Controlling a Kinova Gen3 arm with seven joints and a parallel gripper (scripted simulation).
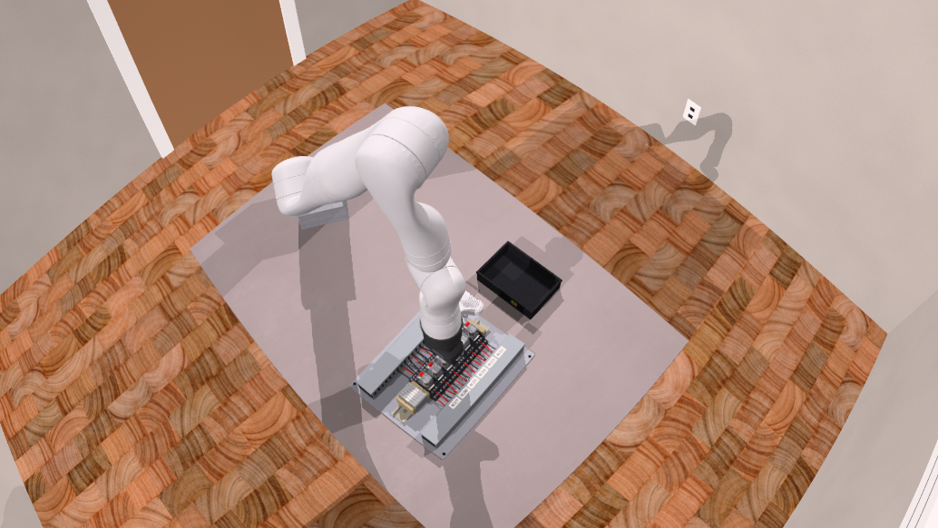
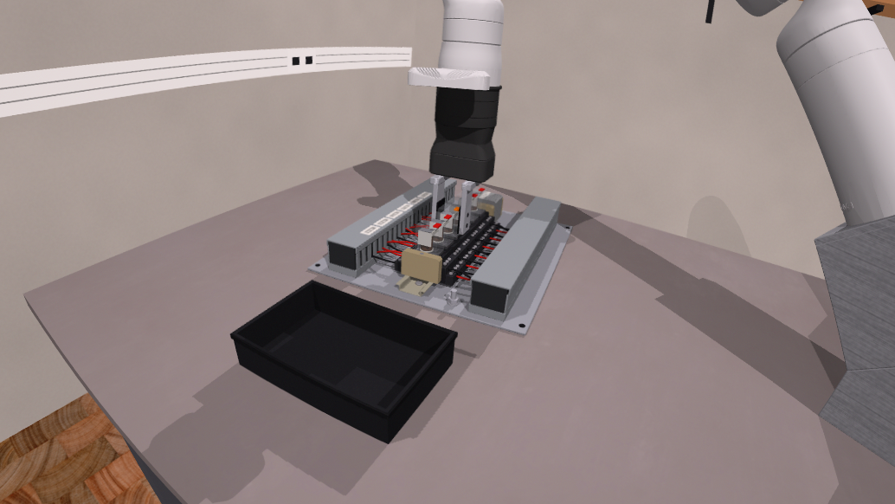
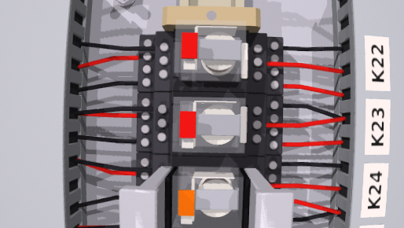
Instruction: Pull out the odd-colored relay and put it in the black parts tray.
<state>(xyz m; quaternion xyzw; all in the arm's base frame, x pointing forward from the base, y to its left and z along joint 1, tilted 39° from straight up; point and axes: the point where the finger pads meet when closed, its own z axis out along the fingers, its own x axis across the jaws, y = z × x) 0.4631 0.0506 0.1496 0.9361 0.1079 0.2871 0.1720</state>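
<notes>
The grey relay panel (image 1: 482, 401) (image 2: 514, 250) (image 3: 31, 118) lies flat on the table. In the wrist view, the relay with the orange button (image 3: 215, 198) (image 2: 456, 210) sits in its socket beside label K24. The relays at K22 (image 3: 220, 53) and K23 (image 3: 218, 123) have red buttons. My gripper (image 3: 207, 191) (image 2: 450, 222) (image 1: 448, 357) points straight down over the panel. Its two fingers are shut on the sides of the orange-button relay. The black parts tray (image 1: 520, 303) (image 2: 338, 388) stands empty on the table, apart from the panel.
Red and black wires run from the sockets into slotted grey ducts (image 2: 369, 241) on both sides of the relay row. A beige end block (image 3: 211, 17) (image 2: 421, 266) closes the row on the tray side. The arm's base (image 2: 858, 313) stands at the table's far side.
</notes>
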